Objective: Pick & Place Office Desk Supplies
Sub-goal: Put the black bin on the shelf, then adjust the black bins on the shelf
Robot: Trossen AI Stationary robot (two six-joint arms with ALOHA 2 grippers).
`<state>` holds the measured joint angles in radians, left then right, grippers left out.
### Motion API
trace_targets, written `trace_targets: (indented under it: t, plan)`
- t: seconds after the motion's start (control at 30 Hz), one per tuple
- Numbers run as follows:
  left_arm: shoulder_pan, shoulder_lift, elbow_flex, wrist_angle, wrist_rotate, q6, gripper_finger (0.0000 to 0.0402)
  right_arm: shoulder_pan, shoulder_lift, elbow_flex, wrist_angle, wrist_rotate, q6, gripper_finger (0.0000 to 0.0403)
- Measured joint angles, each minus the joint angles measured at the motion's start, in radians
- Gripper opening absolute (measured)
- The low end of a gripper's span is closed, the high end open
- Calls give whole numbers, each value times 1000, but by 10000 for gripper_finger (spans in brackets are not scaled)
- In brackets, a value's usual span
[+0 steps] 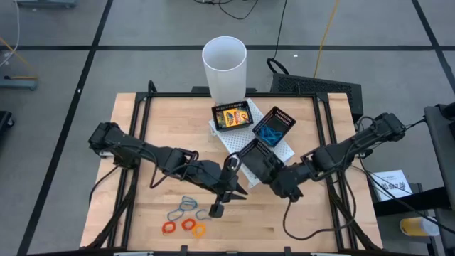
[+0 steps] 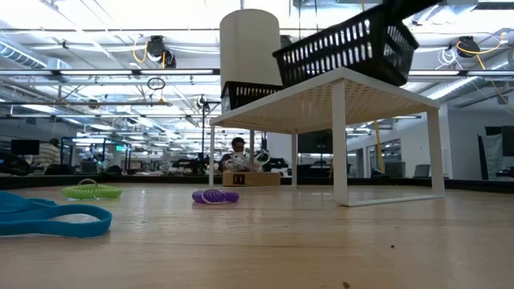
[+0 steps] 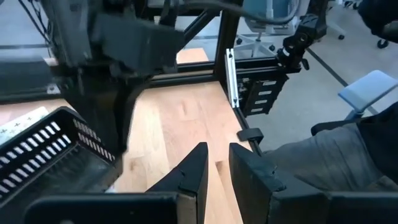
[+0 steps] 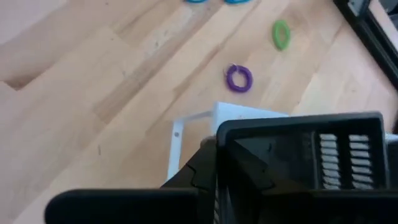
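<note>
One yellow-and-green crayon box (image 1: 231, 116) lies in a black mesh tray (image 1: 245, 121) on the white mesh riser (image 1: 286, 151). A second tray (image 1: 274, 126) beside it holds blue rubber bands. Loose bands lie near the table's near edge: blue and grey (image 1: 186, 204), orange and red (image 1: 182, 227). The right wrist view shows a purple band (image 4: 239, 78) and a green band (image 4: 281, 33). My right gripper (image 1: 269, 171) is shut on a third black mesh tray (image 1: 257, 155). My left gripper (image 3: 219, 167), fingers narrowly open and holding nothing, hovers at mid-table (image 1: 231, 188). My right gripper holds the third tray by its wall (image 4: 224, 134) at the end nearest the table's near right. Its fingers (image 4: 202, 171) come slanting from that side. The tray (image 2: 345, 44) is tilted over the riser's top, its held end raised; whether its low end rests on the riser I cannot tell.
The tall white cup (image 1: 225, 65) stands behind the riser at the table's far edge. The riser's white legs (image 2: 340, 144) stand on the wood. Black frame rails (image 1: 138, 121) run along the table's sides. A person's grey trouser leg (image 3: 336, 155) shows beyond the table's edge.
</note>
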<state>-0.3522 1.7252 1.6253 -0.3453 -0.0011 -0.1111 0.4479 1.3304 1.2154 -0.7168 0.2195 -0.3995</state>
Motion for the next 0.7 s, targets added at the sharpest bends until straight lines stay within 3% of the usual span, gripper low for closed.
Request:
trace_targets:
  t: [0.2, 0.7]
  plan:
    - [-10, 0, 0, 2, 0, 5, 72, -9, 0, -26, 62, -95, 2, 35]
    - [-16, -17, 0, -15, 0, 47, 72, -7, 0, -31, 252, -90, 13, 146]
